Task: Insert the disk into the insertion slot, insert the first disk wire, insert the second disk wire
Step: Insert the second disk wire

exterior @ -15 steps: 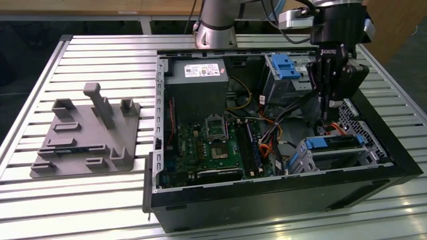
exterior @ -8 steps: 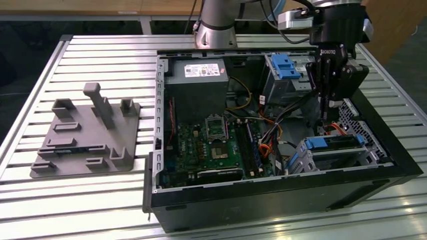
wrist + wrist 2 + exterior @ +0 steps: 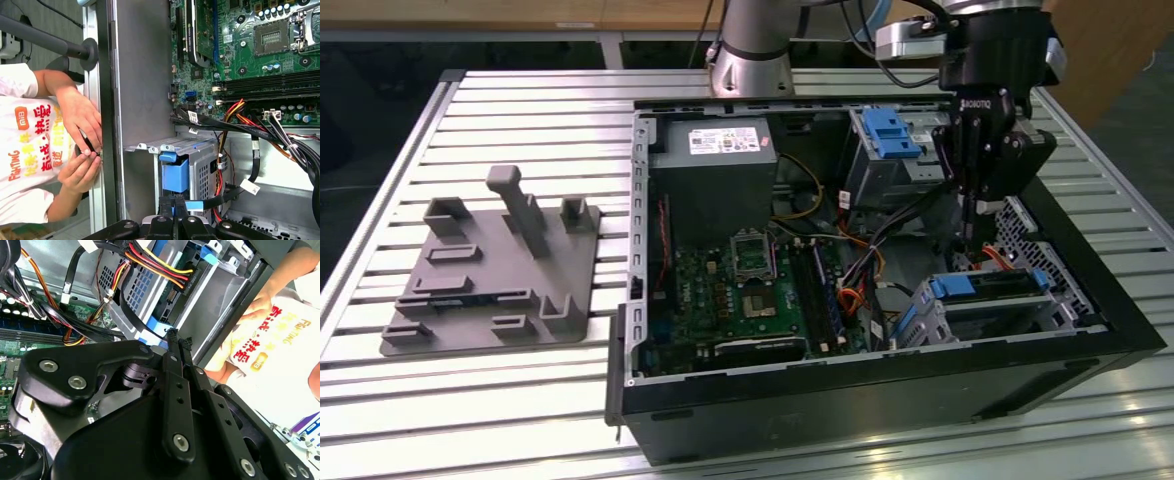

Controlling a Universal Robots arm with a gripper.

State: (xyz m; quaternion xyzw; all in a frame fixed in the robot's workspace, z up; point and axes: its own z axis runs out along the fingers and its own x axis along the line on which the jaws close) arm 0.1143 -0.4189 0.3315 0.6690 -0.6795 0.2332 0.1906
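The gripper (image 3: 970,232) is being held low inside the open case (image 3: 854,410), which is resting on the slatted tabletop (image 3: 480,400), over the end at the exterior view's right. Its fingers (image 3: 172,365) are being held pressed together. In the second wrist view their tips are being shown just beside the end of a flat black cable (image 3: 155,333); whether that cable is being pinched cannot be told. The disk (image 3: 998,290) is being carried in the slot (image 3: 927,322), the grey perforated cage in the case's corner at the exterior view's right, nearest the camera, with its blue rail facing the motherboard (image 3: 747,290). In the second wrist view a black plug (image 3: 182,284) with red, yellow and black wires seems to be sitting against the disk's back edge. Beyond the case wall, a person's hands (image 3: 82,147) are being held together around a small dark object. A grey fixture (image 3: 494,280) is lying on the tabletop, well apart from the case.
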